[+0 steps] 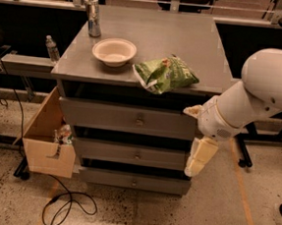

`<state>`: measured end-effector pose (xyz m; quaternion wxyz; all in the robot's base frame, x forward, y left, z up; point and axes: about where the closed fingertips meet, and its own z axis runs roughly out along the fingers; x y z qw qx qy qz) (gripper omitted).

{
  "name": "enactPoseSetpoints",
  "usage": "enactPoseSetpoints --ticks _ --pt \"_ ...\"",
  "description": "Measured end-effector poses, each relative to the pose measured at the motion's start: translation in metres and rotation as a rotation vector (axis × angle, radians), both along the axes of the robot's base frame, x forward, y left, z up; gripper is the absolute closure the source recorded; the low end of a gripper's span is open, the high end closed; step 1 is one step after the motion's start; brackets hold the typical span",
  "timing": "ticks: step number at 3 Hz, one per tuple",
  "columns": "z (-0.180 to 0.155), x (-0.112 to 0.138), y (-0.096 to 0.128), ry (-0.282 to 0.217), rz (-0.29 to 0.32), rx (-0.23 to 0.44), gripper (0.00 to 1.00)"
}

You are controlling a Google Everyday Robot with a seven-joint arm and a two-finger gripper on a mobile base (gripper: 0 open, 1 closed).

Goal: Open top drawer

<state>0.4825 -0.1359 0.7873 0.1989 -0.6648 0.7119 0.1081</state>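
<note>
**Top drawer closed, pincer at its right end**

Top drawer lies up and to the left of the pincer. Its wide grey front looks closed, and its small round knob sits well to the pincer's left. The pincer hangs downward from the white arm, just below the drawer's right end and in front of the right end of the middle drawer. It is wide open, and it holds nothing that shows. The bottom drawer is lower left of it. Above on the table, a green snack bag overhangs the front edge up-left of the pincer. A pale bowl and a metal can stand farther left. A light cardboard box stands far left, beside the drawers.
</note>
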Motion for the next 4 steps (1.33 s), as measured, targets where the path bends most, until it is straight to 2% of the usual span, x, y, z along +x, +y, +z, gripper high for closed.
enactPoseSetpoints --ticks 1,2,3,4 --pt "-0.020 0.036 0.017 -0.049 -0.006 0.054 0.00" --pt "-0.021 0.037 0.017 -0.054 -0.001 0.050 0.00" --pt "-0.018 0.054 0.005 -0.089 0.034 0.005 0.00" --pt "-0.024 0.074 -0.010 -0.104 0.059 -0.028 0.00"
